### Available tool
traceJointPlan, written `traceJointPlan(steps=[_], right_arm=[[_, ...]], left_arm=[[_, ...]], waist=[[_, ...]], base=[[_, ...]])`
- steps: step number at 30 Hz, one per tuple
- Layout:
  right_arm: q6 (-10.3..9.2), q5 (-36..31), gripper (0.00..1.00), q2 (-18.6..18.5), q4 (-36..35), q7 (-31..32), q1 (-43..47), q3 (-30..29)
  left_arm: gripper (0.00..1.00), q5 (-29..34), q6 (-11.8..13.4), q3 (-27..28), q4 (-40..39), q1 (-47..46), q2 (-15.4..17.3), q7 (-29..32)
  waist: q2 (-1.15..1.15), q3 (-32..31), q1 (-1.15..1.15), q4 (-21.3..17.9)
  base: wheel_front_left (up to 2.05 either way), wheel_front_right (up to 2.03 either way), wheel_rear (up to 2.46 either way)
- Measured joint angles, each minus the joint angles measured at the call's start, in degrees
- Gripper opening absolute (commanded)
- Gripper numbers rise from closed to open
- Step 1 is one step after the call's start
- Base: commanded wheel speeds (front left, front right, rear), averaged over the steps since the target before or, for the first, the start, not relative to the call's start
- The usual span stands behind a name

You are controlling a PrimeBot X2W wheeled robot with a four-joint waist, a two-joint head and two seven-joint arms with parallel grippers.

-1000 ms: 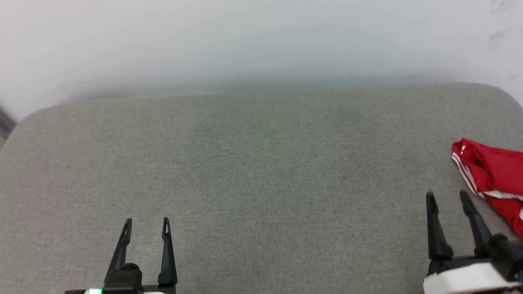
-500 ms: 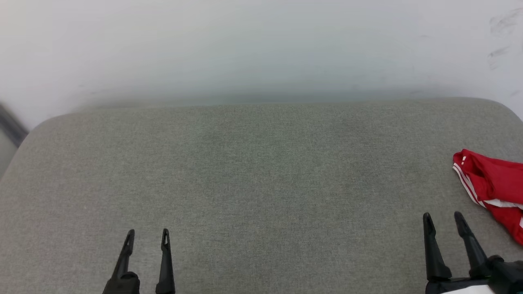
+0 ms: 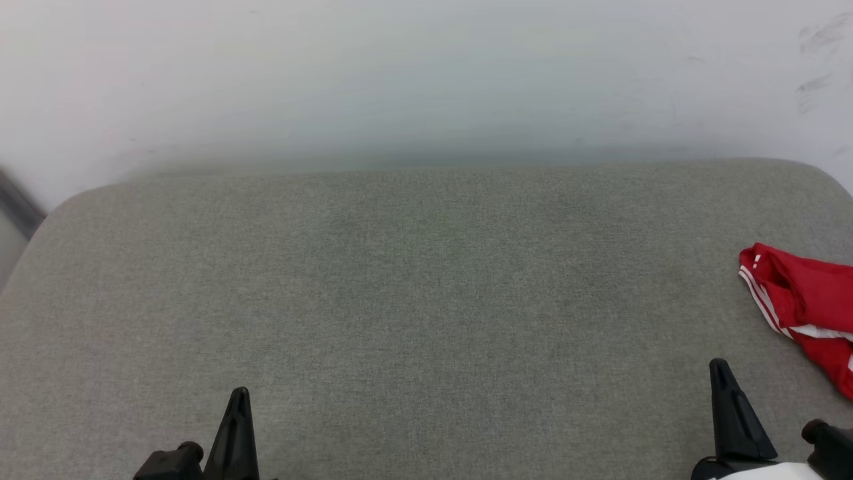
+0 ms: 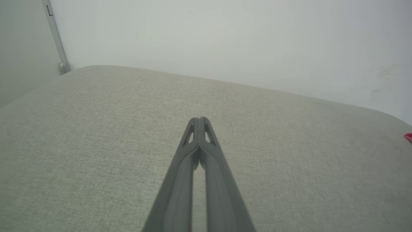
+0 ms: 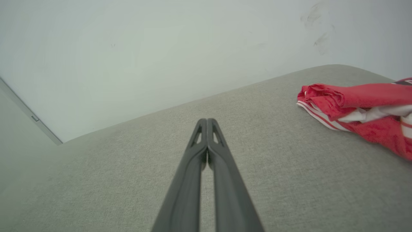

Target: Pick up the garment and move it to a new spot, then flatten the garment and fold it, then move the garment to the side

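Red jersey (image 3: 803, 300) lay bunched at the right edge of the head view, on the grey fabric cushion (image 3: 413, 293) and partly cut off by the frame, with the white-striped cuff facing left. Left gripper (image 3: 238, 397) at lower left had its fingers pressed together on nothing. Right gripper (image 3: 721, 367) at lower right was also pressed together and empty, near the jersey but apart from it. Pale wall (image 3: 426, 80) ran across the top. Stage is hard to call: the jersey looked like a compact bundle parked at the side, so either the fold and side move were done or nothing had started. No flat, spread-out shirt was visible.
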Motion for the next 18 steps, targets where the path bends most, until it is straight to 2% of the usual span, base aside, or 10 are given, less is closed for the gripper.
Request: traceJointPlan(steps=[18], right_arm=[[0.0, 18.1, 0.0, -0.6, 2.5, 3.6, -3.3, 0.3]], left_arm=[[0.0, -19.5, -3.3, 1.3, 4.0, -4.3, 0.4, 3.5]], waist=[[0.0, 0.1, 0.01, -0.2]], base=[[0.0, 0.0, 0.0]])
